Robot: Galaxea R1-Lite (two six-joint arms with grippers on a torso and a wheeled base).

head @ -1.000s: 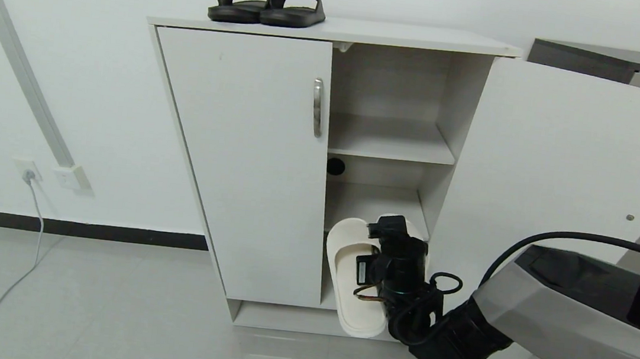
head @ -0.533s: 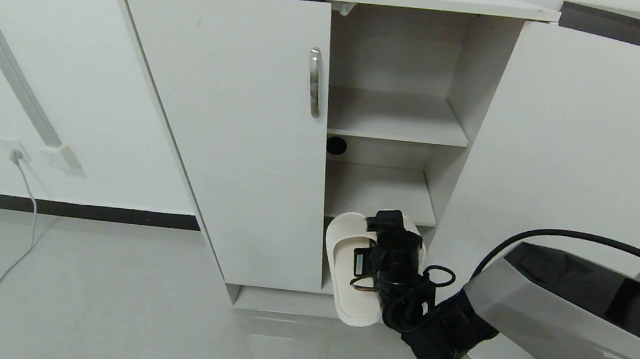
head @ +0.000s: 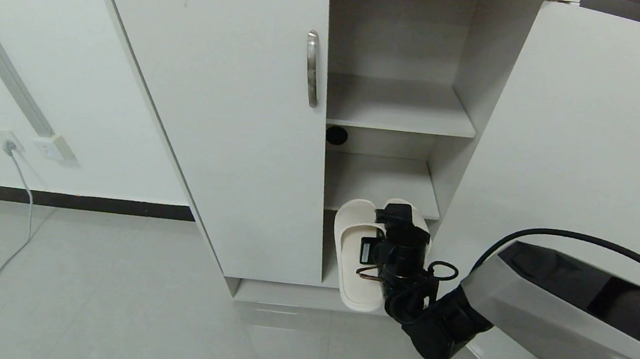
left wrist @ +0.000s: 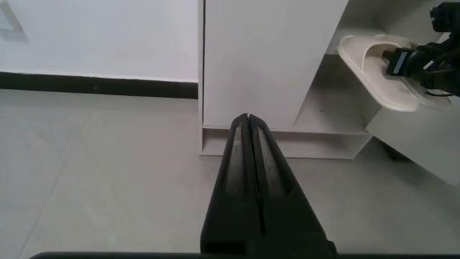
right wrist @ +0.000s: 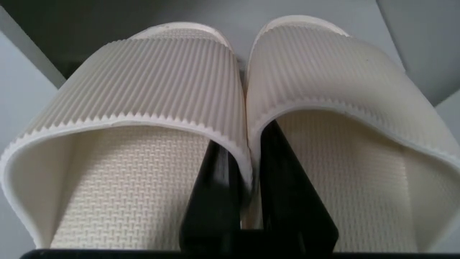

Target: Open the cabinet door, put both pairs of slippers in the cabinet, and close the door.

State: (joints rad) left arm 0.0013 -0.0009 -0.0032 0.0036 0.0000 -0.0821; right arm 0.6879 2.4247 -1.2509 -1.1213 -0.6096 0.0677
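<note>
Two cream slippers [head: 350, 248] are pinched as a pair in the right gripper [right wrist: 248, 208]: its black fingers clamp the touching inner edges together, one finger under each strap. Toes point into the middle compartment of the cabinet [head: 487, 60]; heels hang out past its front edge. Whether the soles touch the middle shelf, I cannot tell. Room is tight on the left, where the left slipper's side lies just beside the edge of the shut door [head: 225, 122]. On the right the open door [head: 593, 131] stands swung wide, and the arm passes in front of its lower corner. Upper shelf [head: 399, 107] and middle shelf [head: 379, 183] are flat white board, with a round hole [head: 336, 135] in the back panel between them. Slipper straps are ribbed, footbeds stippled in a fine grid. Door handle [head: 311, 68] is a slim metal bar. Left gripper [left wrist: 248, 129] hangs above glossy floor tiles [left wrist: 108, 165], apart from the cabinet, fingers pressed together on nothing.
</note>
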